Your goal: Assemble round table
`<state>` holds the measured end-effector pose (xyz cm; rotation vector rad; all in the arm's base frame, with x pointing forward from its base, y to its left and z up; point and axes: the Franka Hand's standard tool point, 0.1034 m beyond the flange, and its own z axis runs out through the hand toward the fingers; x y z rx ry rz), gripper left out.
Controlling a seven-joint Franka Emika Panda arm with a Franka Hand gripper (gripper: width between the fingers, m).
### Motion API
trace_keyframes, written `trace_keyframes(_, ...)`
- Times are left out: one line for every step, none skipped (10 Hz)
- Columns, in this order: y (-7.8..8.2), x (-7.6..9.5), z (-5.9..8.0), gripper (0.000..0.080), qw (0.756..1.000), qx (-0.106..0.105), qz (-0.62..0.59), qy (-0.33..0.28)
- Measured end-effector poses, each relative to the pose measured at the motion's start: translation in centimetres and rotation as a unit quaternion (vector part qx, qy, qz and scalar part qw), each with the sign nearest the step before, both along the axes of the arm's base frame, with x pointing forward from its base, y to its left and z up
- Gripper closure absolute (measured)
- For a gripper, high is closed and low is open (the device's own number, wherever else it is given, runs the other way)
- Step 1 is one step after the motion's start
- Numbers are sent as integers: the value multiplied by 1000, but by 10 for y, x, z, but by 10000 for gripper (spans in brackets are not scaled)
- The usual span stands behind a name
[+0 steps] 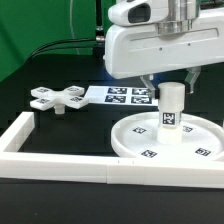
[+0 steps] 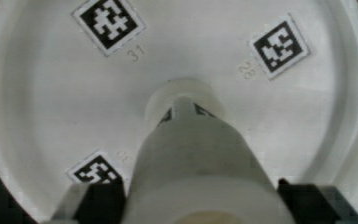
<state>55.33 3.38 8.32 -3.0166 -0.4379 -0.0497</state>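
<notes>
The long white frame (image 1: 60,165) lies nearest, in front of the disc (image 1: 130,140). Off the disc toward the exterior view's left rests the cross piece (image 1: 58,97), and the marker board (image 1: 125,95) lies behind the disc. The leg (image 1: 171,108) stands upright on the disc's centre. The gripper (image 1: 171,85) straddles the leg's top, but its fingers are still closing and do not press it yet.

The step looks like seating the leg: keep it vertical over the disc's hub and twist without leaning.

Count: one disc, one leg, one cross piece.
</notes>
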Motion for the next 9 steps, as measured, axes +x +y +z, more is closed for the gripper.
trace_keyframes(0, 0, 0, 396, 1000, 0, -6, 1)
trace_keyframes(0, 0, 0, 394, 1000, 0, -6, 1)
trace_keyframes(0, 0, 0, 394, 1000, 1, -19, 2)
trace_keyframes(1, 0, 0, 394, 998, 2, -56, 6)
trace_keyframes(1, 0, 0, 394, 994, 4, -110, 11)
trace_keyframes(1, 0, -1, 394, 984, 9, -179, 17)
trace_keyframes(1, -1, -1, 394, 969, 12, -244, 24)
trace_keyframes(1, -1, -1, 393, 953, 16, -300, 31)
trace_keyframes(1, -1, -1, 393, 936, 21, -348, 37)
